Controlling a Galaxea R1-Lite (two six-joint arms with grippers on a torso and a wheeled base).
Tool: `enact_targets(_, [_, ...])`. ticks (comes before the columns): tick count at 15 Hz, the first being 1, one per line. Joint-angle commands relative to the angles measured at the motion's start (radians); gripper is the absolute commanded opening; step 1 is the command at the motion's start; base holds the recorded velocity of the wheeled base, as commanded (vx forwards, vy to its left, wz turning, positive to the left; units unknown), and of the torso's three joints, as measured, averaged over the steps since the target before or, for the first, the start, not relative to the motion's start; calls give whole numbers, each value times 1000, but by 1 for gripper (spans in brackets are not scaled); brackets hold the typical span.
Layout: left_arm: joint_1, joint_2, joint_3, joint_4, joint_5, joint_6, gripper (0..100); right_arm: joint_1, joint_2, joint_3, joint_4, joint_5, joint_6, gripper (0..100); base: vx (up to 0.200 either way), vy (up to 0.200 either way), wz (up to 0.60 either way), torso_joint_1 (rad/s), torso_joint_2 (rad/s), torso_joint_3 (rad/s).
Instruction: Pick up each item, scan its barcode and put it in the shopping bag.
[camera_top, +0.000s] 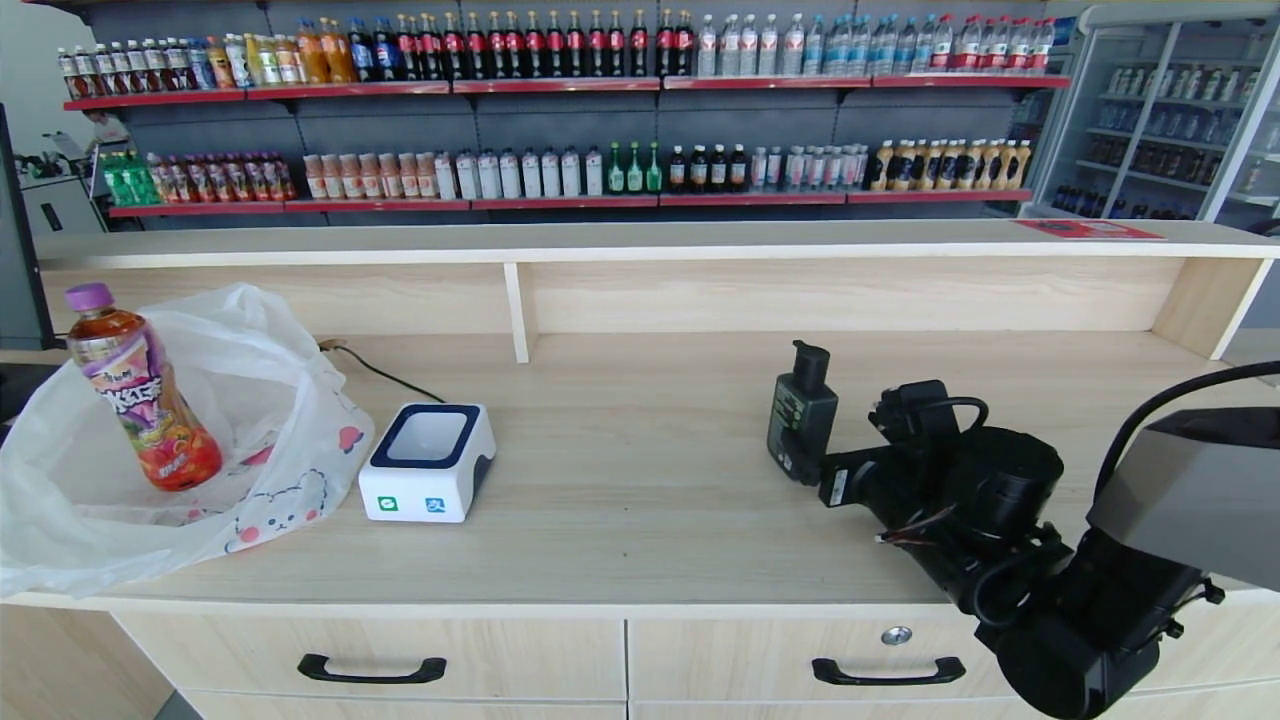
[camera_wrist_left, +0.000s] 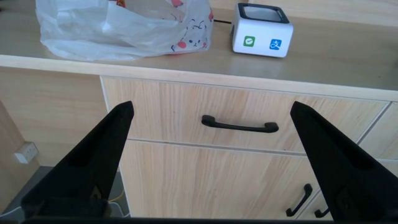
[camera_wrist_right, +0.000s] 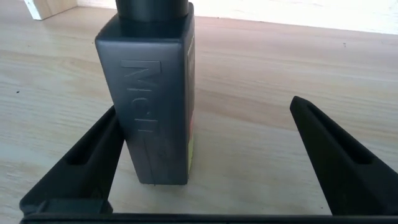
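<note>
Dark bottle (camera_wrist_right: 152, 93): upright on the bench (camera_top: 640, 520), right of the scanner (camera_top: 428, 462), not yet gripped.
Right pincer (camera_wrist_right: 205, 106): spread wide, bottle between its fingers, nearer one; judged set for a side grasp.
Left pincer (camera_wrist_left: 211, 106): spread wide, empty, above bench height, facing the drawer fronts (camera_wrist_left: 174, 106).
Shopping bag (camera_top: 290, 430): bench's left end, mouth open for loading, tea bottle (camera_top: 140, 400) inside.
Right wrist view settles the finger gap; head view supplies the route past scanner to bag.

The shopping bag (camera_top: 60, 520) runs off the head view's left edge. The right wrist view cuts the dark bottle (camera_wrist_right: 155, 99) off above its shoulder. Shelf bottles (camera_top: 560, 50) along the top are likely too small to identify.
</note>
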Motion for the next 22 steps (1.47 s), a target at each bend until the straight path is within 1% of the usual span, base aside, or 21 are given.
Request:
enact_targets(1, [0,0,0,0,0,-2,100,-5,-20,18,-1,0,0,100,0,0,0,0,0,0])
enact_targets(7, [0,0,0,0,0,-2,100,9,-57,36,-1,3,7,100,0,0,0,0,0,0])
enact_targets(9, [0,0,0,0,0,-2,100,7,-55,21,-1,13,24,100,0,0,0,0,0,0])
enact_targets(12, [0,0,0,0,0,-2,100,11,-49,16,-1,83,24,100,0,0,0,0,0,0])
enact_targets(17, [0,0,0,0,0,-2,100,-20,-1,-48,-1,152,24,100,0,0,0,0,0,0])
enact_targets(22, [0,0,0,0,0,-2,100,-20,68,-139,-1,152,24,100,0,0,0,0,0,0])
